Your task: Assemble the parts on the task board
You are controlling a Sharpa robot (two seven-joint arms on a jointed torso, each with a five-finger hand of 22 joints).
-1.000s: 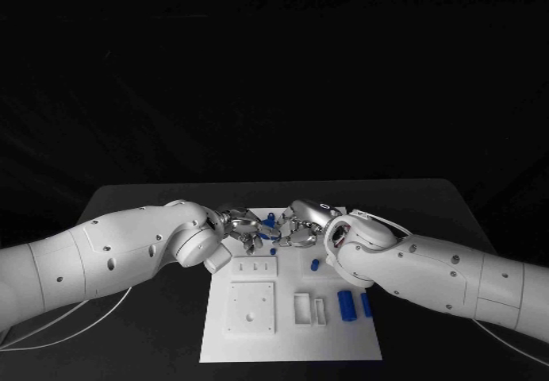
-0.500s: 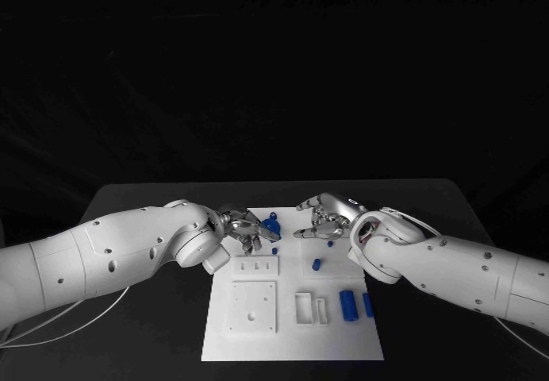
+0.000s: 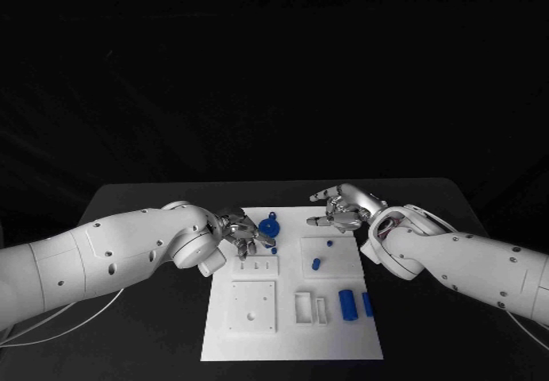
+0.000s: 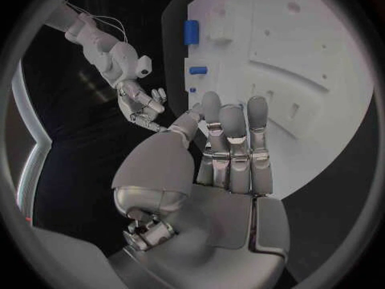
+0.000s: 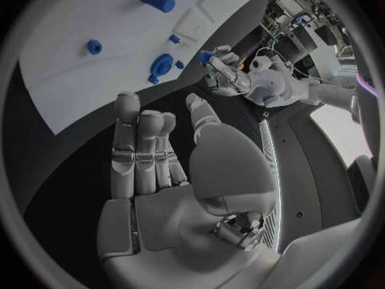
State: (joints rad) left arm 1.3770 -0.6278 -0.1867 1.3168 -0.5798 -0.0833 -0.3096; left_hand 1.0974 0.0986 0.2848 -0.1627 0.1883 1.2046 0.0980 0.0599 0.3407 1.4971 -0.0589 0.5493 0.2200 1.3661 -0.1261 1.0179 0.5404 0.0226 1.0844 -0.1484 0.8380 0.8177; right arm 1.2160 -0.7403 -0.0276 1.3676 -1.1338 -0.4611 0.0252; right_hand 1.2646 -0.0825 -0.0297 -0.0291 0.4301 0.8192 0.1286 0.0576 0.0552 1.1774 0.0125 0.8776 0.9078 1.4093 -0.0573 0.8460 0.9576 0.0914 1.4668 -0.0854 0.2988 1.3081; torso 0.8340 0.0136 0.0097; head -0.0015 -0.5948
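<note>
1. Beside the left hand, just off its fingertips, a blue disc sits at the far end of the board; from the head view it cannot be told whether the fingers touch it.
2. Left hand: in its wrist view the fingers lie straight and side by side with nothing seen between them; the right wrist view shows a speck of blue at its fingertips, so whether it pinches a small piece cannot be told.
3. Right hand: it hovers off the board's far right corner, fingers straight and close together, thumb out to the side, holding nothing.
4. Progress, as a judgement: early to middling; the disc looks seated and two short pegs stand upright between the hands and nearer the robot.
5. Left to do, likely: two cylinders lie loose on their sides, well short of the right hand on the near side; beside them two hollow white frames stand empty, and a square plate with small holes lies nearer the robot than the left hand.
6. Materials: the board is matt white, flat and rectangular, probably plastic; the blue parts look like smooth hard plastic, the disc round with a raised hub, the cylinders plain and liable to roll; the hands are polished silver metal; the table is dull black.
</note>
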